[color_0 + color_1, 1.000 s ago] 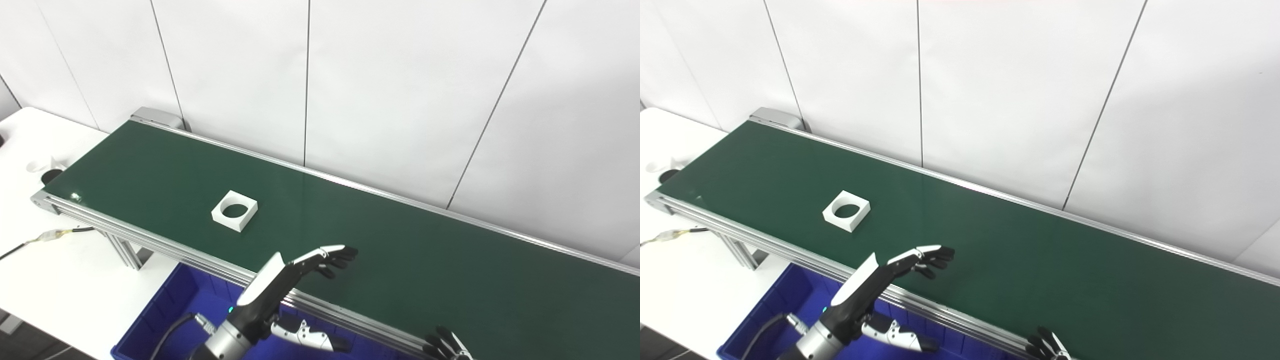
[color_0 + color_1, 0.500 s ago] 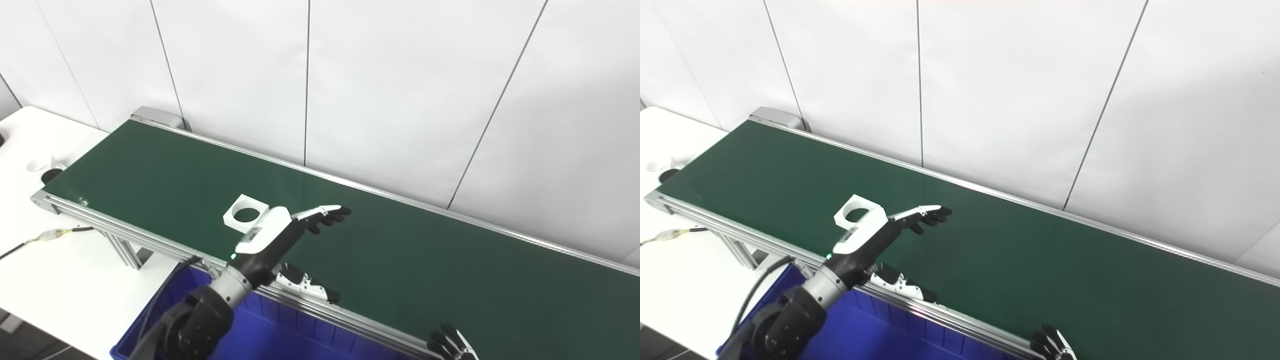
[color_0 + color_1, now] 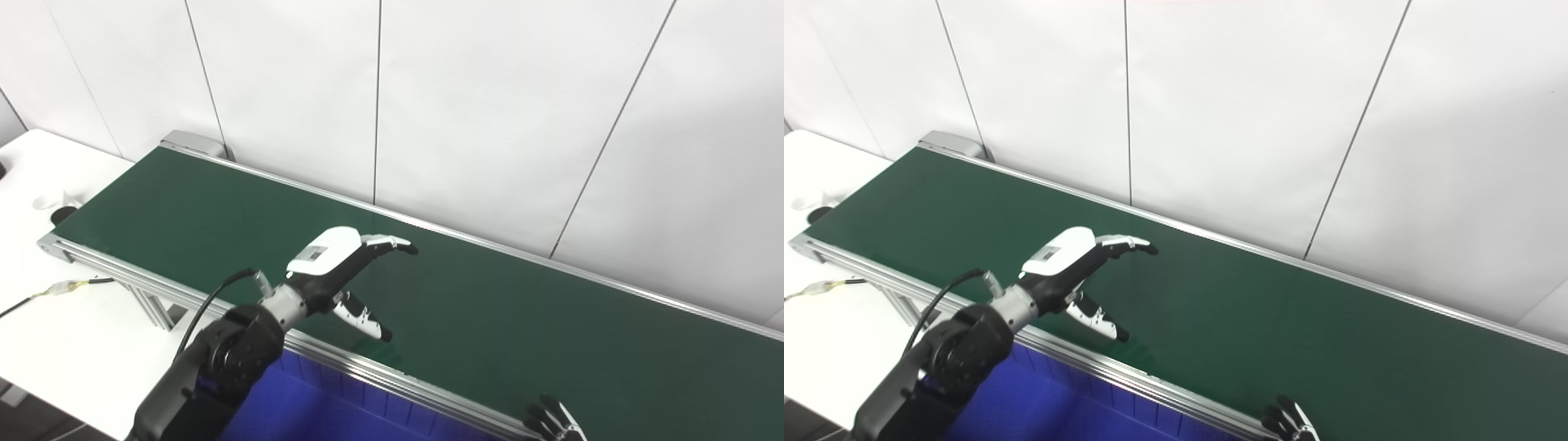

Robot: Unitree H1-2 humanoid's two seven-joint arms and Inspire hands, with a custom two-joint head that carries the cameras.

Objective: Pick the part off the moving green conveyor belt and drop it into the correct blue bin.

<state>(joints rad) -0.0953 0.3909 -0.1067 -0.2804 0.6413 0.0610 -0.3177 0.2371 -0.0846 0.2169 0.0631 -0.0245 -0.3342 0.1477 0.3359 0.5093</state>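
**Operator:** Report status, nearest items first.

**Unit:** My right hand [image 3: 554, 422] sits at the bottom edge of the view, near the belt's near rail. Only its fingertips show, but it is partly open. The blue bin [image 3: 318, 410] lies below the near rail, directly under my left arm.

**Operator:** Left hand?

**Unit:** My left hand [image 3: 343, 263] is extended over the green conveyor belt [image 3: 551, 331]. Its fingers [image 3: 392, 242] are released and spread, pointing along the belt, with the thumb angled down toward the belt surface. It grasps nothing that I can see.

**Operator:** What has changed?

**Unit:** One second ago this hand was at the near rail, and the white square part with the round hole lay in the open on the belt, to the left of the hand. Half a second ago the hand had moved out over the belt, with the part showing just behind it. Now the hand covers that spot, and the part is not visible in either view.

**Operator:** Consequence for the task?

**Unit:** I judge that the part is under or just behind my palm. The grasp is not yet made. Because the belt moves, closing must be timed promptly. The drop into the bin remains outstanding.
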